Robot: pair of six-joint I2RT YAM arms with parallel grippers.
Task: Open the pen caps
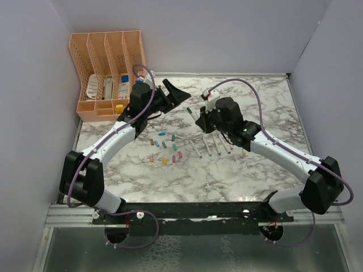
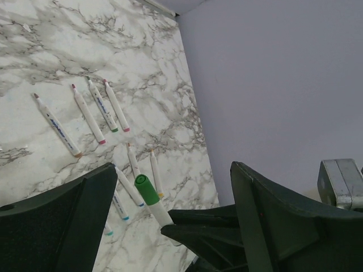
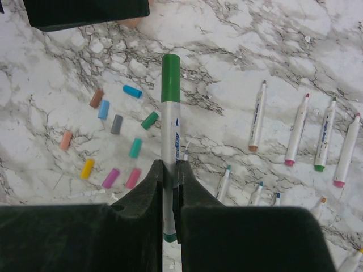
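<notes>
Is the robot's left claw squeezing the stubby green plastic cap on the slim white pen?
No, the left gripper is wide open, and the stubby green plastic cap sits just beyond its jaws, touching neither.

We take this for a robotics lab cell. Plain pale walls [image 1: 34, 68] box in a marble-print table [image 1: 255, 187]. A left arm [image 1: 113, 139] and a right arm [image 1: 283, 153], both trailing cables [image 1: 255, 93], are bolted to a rail [image 1: 193, 210] at the near edge. A peach organiser [image 1: 108, 68] sits in the far corner.
</notes>
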